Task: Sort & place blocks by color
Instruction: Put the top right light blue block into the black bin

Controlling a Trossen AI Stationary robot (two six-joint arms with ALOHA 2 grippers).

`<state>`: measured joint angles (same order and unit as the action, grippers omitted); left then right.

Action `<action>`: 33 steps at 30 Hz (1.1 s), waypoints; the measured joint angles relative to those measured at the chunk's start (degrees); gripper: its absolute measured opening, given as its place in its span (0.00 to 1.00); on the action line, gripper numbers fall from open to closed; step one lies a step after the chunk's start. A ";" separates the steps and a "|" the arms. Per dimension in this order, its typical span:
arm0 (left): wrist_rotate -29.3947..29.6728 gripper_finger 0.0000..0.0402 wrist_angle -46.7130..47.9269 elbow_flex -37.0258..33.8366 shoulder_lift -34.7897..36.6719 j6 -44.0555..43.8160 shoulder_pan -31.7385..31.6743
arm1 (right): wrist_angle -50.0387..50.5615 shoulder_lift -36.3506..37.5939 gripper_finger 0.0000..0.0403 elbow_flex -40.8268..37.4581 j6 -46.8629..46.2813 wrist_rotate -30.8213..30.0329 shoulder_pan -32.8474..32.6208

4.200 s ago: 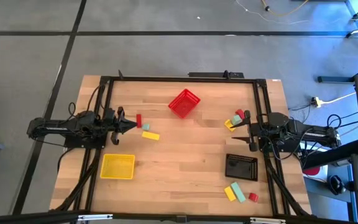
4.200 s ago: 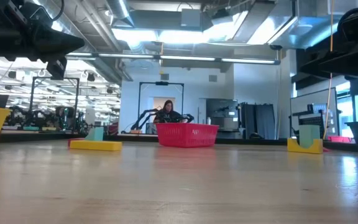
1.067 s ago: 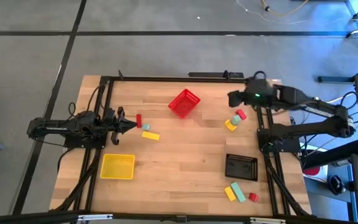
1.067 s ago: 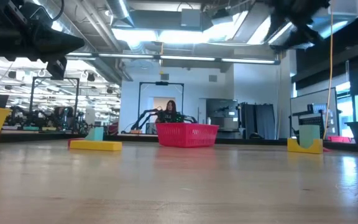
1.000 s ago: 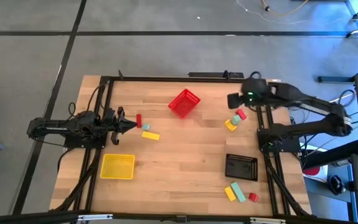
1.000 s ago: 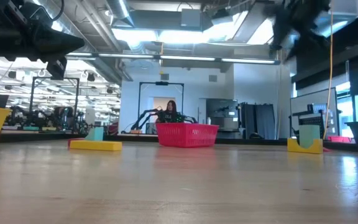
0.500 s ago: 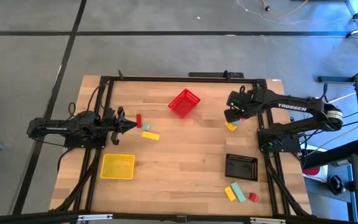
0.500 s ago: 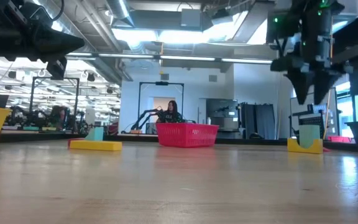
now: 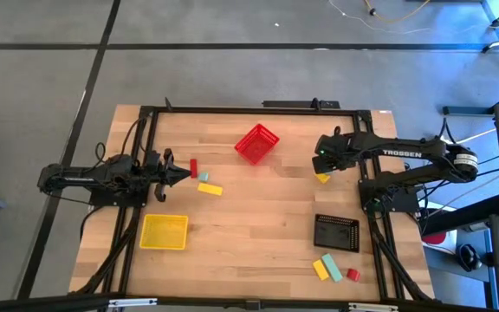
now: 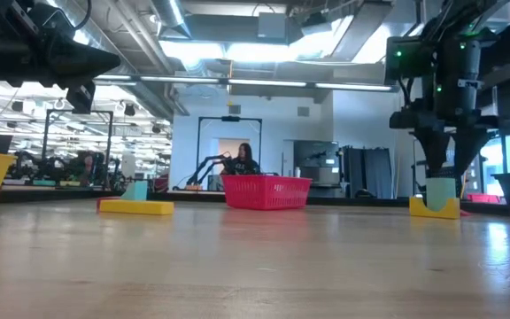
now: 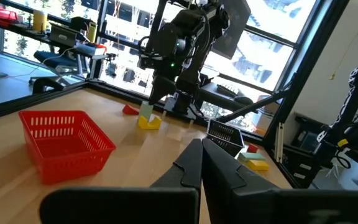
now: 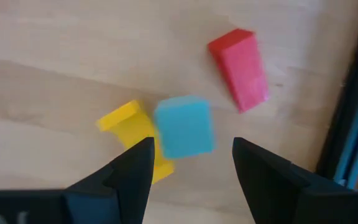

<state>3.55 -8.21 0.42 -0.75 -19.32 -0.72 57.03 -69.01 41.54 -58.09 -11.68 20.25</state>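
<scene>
R gripper (image 12: 188, 155) has dropped over the 2 o'clock cluster on the worktop (image 9: 258, 217) — jaws wide, empty, straddling the mint block (image 12: 184, 127) by yellow block (image 12: 134, 137). Pick imminent. L gripper (image 9: 183, 176) shut, idle at 9.

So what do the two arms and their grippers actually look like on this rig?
Both arms are dark, nearly black, and jointed. The right arm carries white TROSSEN lettering along its link and a green light glowing near the wrist. Each ends in two flat, tapered dark fingers: the right gripper and the left gripper. The left arm looks the same, with black cables running down its side of the table.
</scene>
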 joint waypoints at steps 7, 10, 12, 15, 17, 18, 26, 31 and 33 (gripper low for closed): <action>0.00 0.00 0.00 0.01 0.00 -0.01 0.01 | -5.47 0.00 0.55 -2.19 -0.08 1.24 -0.02; 0.00 0.00 0.00 0.01 0.00 -0.01 0.01 | -6.71 0.02 0.55 -2.57 0.05 0.91 0.00; 0.00 0.00 0.00 0.01 0.00 0.00 -0.01 | -6.36 0.02 0.55 -2.75 0.18 -0.08 -0.02; 0.00 0.00 0.00 0.00 0.00 0.00 -0.01 | -6.64 0.02 0.55 -2.75 0.34 -0.70 0.00; 0.00 0.00 0.00 0.01 0.00 0.01 -0.01 | -6.76 0.02 0.55 -2.75 1.29 -0.73 0.00; 0.00 0.00 0.00 -0.01 0.00 -0.01 -0.01 | -6.74 0.02 0.55 -2.75 1.48 -0.75 0.00; 0.00 0.00 0.00 0.01 0.00 0.01 0.01 | -6.73 0.02 0.55 -2.75 1.52 -1.90 0.00; 0.00 0.00 0.00 0.01 0.00 -0.01 0.01 | -7.10 0.02 0.55 -2.75 -1.49 -1.89 0.00; 0.02 0.00 0.00 0.01 0.00 -0.01 -0.01 | -7.16 0.02 0.55 -2.75 -3.19 -2.17 0.00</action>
<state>3.57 -8.21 0.43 -0.75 -19.33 -0.73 49.87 -68.99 38.79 -61.28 -13.85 20.25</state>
